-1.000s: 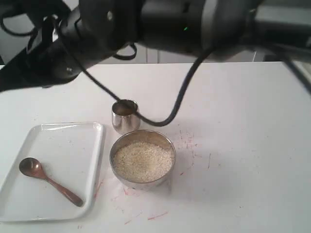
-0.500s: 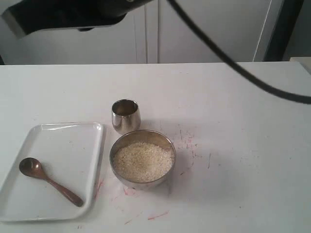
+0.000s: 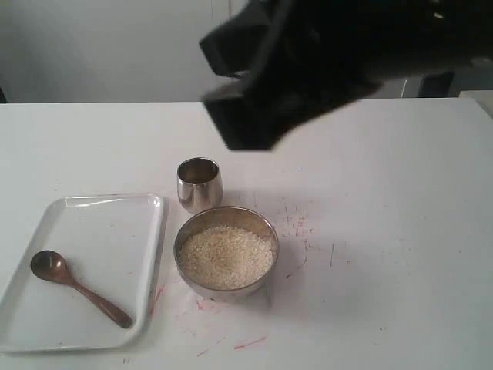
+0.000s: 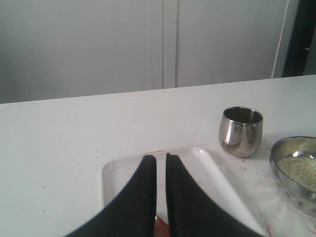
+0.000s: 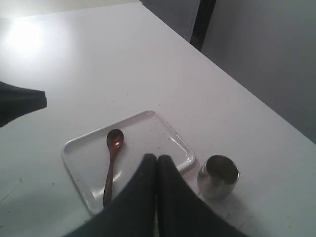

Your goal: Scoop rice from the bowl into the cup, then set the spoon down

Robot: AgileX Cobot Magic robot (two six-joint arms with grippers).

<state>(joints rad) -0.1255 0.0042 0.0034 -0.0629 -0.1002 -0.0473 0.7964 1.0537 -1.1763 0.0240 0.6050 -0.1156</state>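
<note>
The steel bowl (image 3: 226,250) holds the rice (image 3: 227,256) at the table's middle, and the small steel cup (image 3: 199,183) stands just behind it. The reddish-brown spoon (image 3: 77,287) lies loose in the white tray (image 3: 115,223) on the left. In the left wrist view my left gripper (image 4: 161,159) hangs over the tray (image 4: 207,163) with only a thin slit between its fingers and nothing in them; the cup (image 4: 240,131) and bowl (image 4: 296,170) are off to one side. My right gripper (image 5: 157,159) is shut and empty, high above the tray (image 5: 163,133), spoon (image 5: 111,165) and cup (image 5: 218,175).
A dark blurred arm (image 3: 331,62) fills the upper middle and right of the exterior view, close to the camera. Red marks (image 3: 296,223) speckle the white table right of the bowl. Another dark arm part (image 5: 19,103) shows at the edge of the right wrist view.
The dark arm has swept from the upper left to the upper middle and right of the exterior view. Spoon, bowl, cup and tray have not moved.
</note>
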